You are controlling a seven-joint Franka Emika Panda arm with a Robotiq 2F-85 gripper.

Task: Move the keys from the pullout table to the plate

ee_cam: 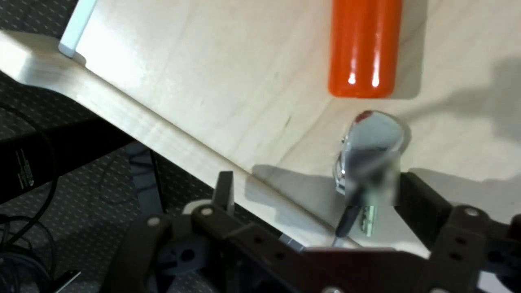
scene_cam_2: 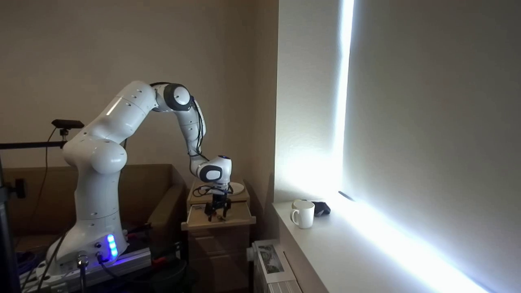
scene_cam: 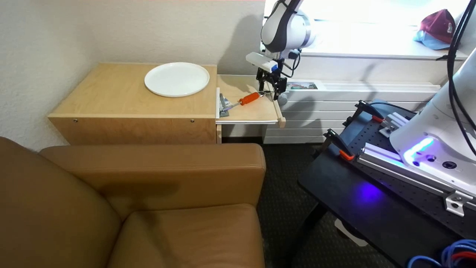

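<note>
The keys (ee_cam: 368,219) lie on the pullout table (ee_cam: 195,81), with a silvery fob and a dark piece; a blurred patch hides part of them. In an exterior view the keys (scene_cam: 263,93) are small beside the fingers. My gripper (ee_cam: 315,185) is open, pointing down over the table's outer end. The keys lie between its fingers in the wrist view, nearer the right-hand finger. Contact cannot be told. The gripper also shows in both exterior views (scene_cam: 268,93) (scene_cam_2: 217,216). The white plate (scene_cam: 176,79) sits bare on the cabinet top, away from the gripper; it is partly hidden in an exterior view (scene_cam_2: 237,187).
An orange-handled screwdriver (scene_cam: 249,98) lies close to the keys, its handle (ee_cam: 364,49) beyond the fob. A grey item (scene_cam: 224,105) lies near the cabinet top (scene_cam: 111,89). A raised wooden lip (scene_cam: 279,113) edges the pullout table. A sofa (scene_cam: 160,160) and radiator (scene_cam: 334,108) stand nearby.
</note>
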